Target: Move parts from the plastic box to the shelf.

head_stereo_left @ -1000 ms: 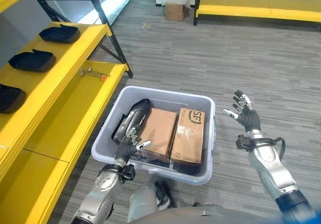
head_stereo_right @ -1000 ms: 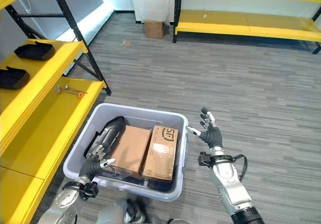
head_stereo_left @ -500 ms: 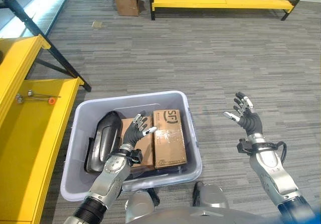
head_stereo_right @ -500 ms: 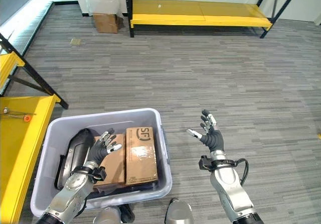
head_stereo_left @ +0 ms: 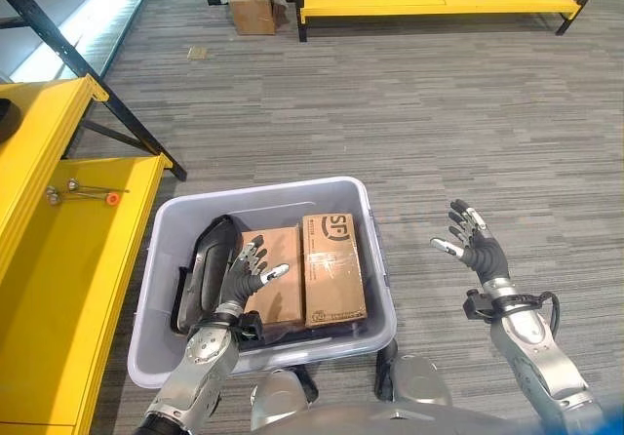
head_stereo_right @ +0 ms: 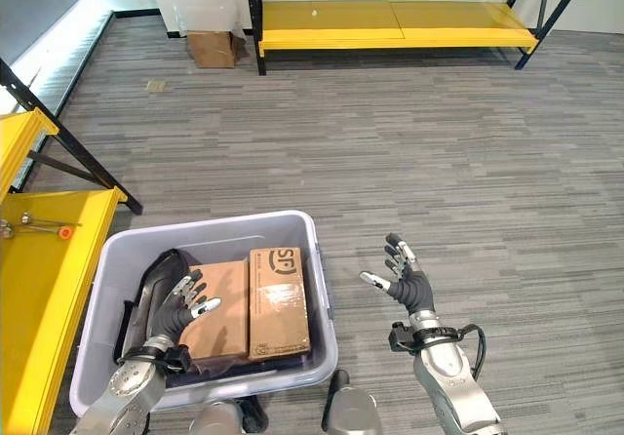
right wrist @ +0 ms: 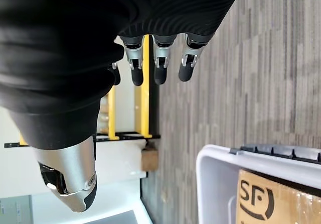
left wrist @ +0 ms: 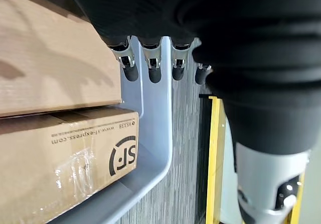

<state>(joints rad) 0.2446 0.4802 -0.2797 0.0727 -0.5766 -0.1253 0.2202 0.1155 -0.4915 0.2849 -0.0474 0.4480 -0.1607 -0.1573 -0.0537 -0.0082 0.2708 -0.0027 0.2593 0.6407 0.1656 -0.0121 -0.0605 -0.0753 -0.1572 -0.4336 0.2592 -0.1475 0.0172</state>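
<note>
1. L hand [head_stereo_left: 246,271]: fingers spread, empty, hovering over plain carton [head_stereo_left: 276,277] in grey bin [head_stereo_left: 166,357].
2. R hand [head_stereo_left: 475,248]: spread, empty, over floor beside bin.
3. Black part [head_stereo_left: 203,264] lies at bin's left; best: shift left, wrap fingers fully before lifting to yellow shelf [head_stereo_left: 58,289].

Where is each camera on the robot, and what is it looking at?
Left eye view: on the head, looking down at the plastic box on the floor, with the open left hand over the boxes and the open right hand beside the box.
Right eye view: the other head eye, same scene from slightly to the side.
Left wrist view: on the left wrist, looking past its fingers at two cardboard boxes.
Right wrist view: on the right wrist, looking past its fingers along the floor.
All four views share the plastic box.
</note>
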